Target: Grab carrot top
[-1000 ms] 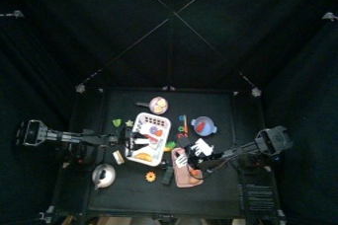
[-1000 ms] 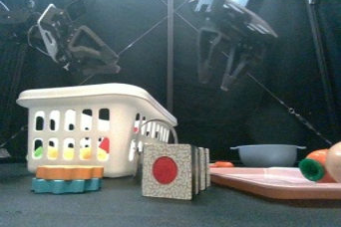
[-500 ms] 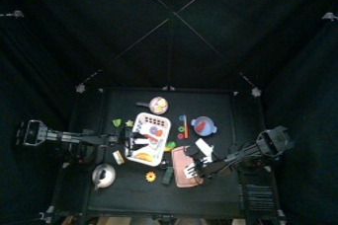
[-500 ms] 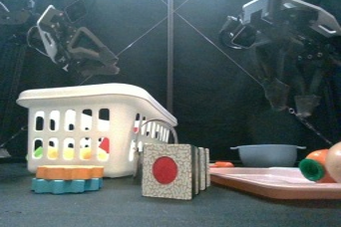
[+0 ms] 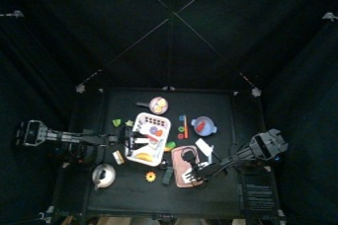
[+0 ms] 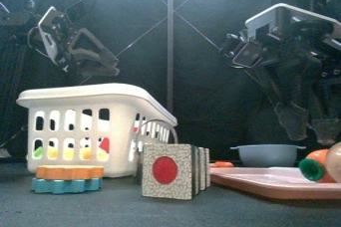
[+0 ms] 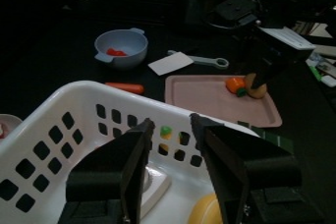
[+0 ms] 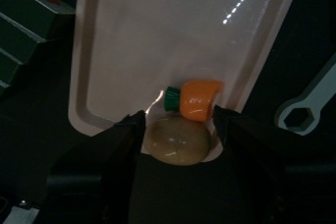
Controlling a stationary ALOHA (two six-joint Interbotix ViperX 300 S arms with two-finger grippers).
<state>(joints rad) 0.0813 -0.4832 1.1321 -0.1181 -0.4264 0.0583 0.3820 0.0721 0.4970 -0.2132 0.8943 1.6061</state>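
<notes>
1. Since a second ago, the right tool (image 5: 189, 173) is travelling from beside the bowl toward the counter's front edge, and in the top view it is now hanging over the pink tray (image 5: 187, 160). The left tool (image 5: 117, 147) is resting at the white basket (image 5: 148, 138), unchanged.

2. Front view: the right arm is now standing further right and lower, its tool (image 6: 300, 121) pointing down with its jaws spread apart above the tray (image 6: 266, 181). The carrot top (image 6: 314, 165) is lying at the tray's right end, touching a pale rounded piece (image 6: 333, 159).

3. Left wrist view: the left tool's jaws are sitting apart over the basket (image 7: 59, 130), holding nothing. Beyond it, the carrot top (image 7: 237, 85) is showing on the tray (image 7: 210, 100) beneath the right arm.

4. Right wrist view: the jaws are straddling the pale piece (image 8: 179, 140), with the carrot top (image 8: 197, 98) just beyond, touching it; its green tip (image 8: 172, 96) is facing the tray's bare middle. I am judging it a light, stiff toy with a smooth, probably slippery shell. Gripping across the orange body's flat sides looks safest, since the tip is small and the neighbour is crowding one side.
</notes>
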